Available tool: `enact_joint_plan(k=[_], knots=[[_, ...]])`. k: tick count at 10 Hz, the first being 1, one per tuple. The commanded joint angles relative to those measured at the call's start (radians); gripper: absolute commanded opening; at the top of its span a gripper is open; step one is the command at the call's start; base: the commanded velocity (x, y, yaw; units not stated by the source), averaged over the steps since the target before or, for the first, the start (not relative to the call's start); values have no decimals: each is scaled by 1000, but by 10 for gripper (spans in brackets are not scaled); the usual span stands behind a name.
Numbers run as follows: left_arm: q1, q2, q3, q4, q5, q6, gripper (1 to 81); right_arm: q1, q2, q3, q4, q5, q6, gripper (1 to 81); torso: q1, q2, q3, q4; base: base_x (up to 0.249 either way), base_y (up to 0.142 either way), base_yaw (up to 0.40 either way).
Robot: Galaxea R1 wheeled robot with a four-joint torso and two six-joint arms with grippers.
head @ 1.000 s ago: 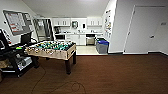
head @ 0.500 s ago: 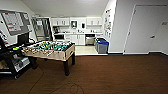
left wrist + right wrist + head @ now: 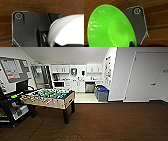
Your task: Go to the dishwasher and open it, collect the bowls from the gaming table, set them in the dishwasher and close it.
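- Right gripper: fingers not made out; open or closed cannot be told. Large bright green round plastic bowl (image 3: 110, 28) close against the right wrist camera, tilted, hollow side toward the lens, brown wood-look floor (image 3: 157, 18) behind.
- Left gripper: fingers likewise hidden; state cannot be told. Smooth white round plastic bowl (image 3: 67, 31) large before the left wrist camera, beside the robot's dark plate, above the same brown floor.
- Near left of the room: green-field table-football table (image 3: 50, 98) with pale wood sides and dark legs, standing on the brown floor.
- Far left edge: black shelf stand (image 3: 11, 109) with a dark monitor on top, just beside the football table; small green object on its top, too small to identify.
- Far centre: kitchenette with white wall cabinets (image 3: 75, 69) and white base cabinets; steel-grey built-in dishwasher (image 3: 90, 87) under the counter, front upright and shut.
- Right of the dishwasher, on pale tile: grey bin with blue lid (image 3: 102, 94).
- Right: white wall and white closed door (image 3: 146, 77) with a lever handle.
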Motion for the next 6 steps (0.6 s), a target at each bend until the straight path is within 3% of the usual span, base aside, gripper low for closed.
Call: enact_joint_plan(k=[1, 6], knots=[[-50, -8, 20, 13, 10, 8, 10, 58, -12, 3, -3, -74, -5, 10, 0, 0, 0, 0, 103, 0, 0], [-49, -10, 20, 11, 8, 8, 10, 58, -12, 3, -3, -72, -5, 10, 0, 0, 0, 0, 112, 0, 0]])
